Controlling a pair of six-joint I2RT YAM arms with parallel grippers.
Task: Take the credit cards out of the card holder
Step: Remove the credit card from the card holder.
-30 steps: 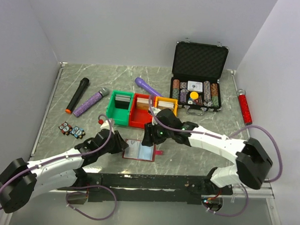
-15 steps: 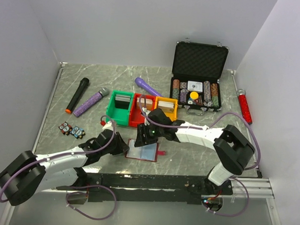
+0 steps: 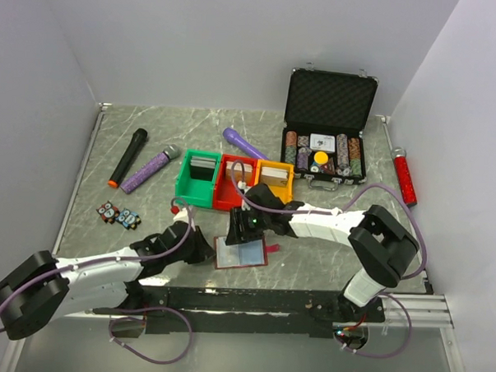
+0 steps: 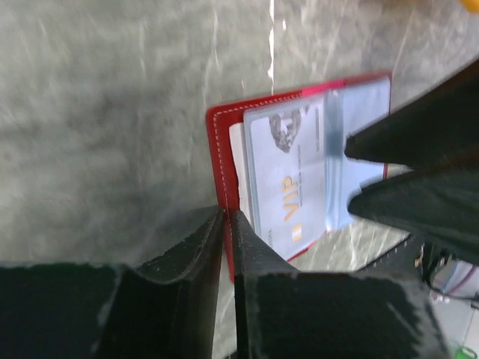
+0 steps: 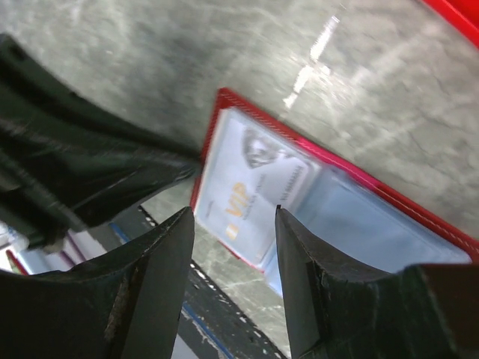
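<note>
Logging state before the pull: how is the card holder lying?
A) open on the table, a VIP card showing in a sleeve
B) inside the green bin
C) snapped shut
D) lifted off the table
A: the card holder lies open on the table, with the VIP card in its sleeve.

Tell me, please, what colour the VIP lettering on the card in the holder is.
The VIP lettering is orange-gold; the left wrist view shows it best.

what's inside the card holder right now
The card holder lies open. In one half, a pale card printed VIP shows through clear plastic. The other half's sleeve looks plain blue-grey. Any cards stacked behind these are covered, so I cannot count them.
</note>
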